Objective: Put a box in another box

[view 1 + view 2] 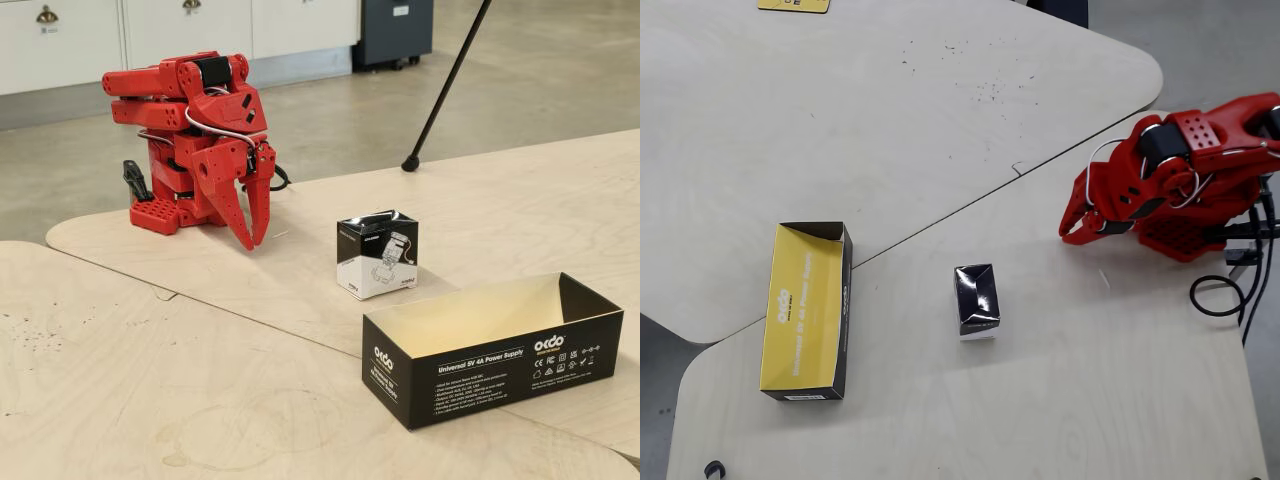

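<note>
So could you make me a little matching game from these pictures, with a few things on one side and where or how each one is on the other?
Things:
1. small box
2. long black box
3. gripper
4. black cable

Descriptions:
A. open on top, nothing inside
B. folded down near the red arm's base, tips at the table
C. stands closed between the arm and the long box
D. trails off behind the arm's base

Pairs: 1-C, 2-A, 3-B, 4-D

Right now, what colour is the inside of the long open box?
Pale cream to yellow inside the long open box, black outside; the overhead view shows it best.
</note>
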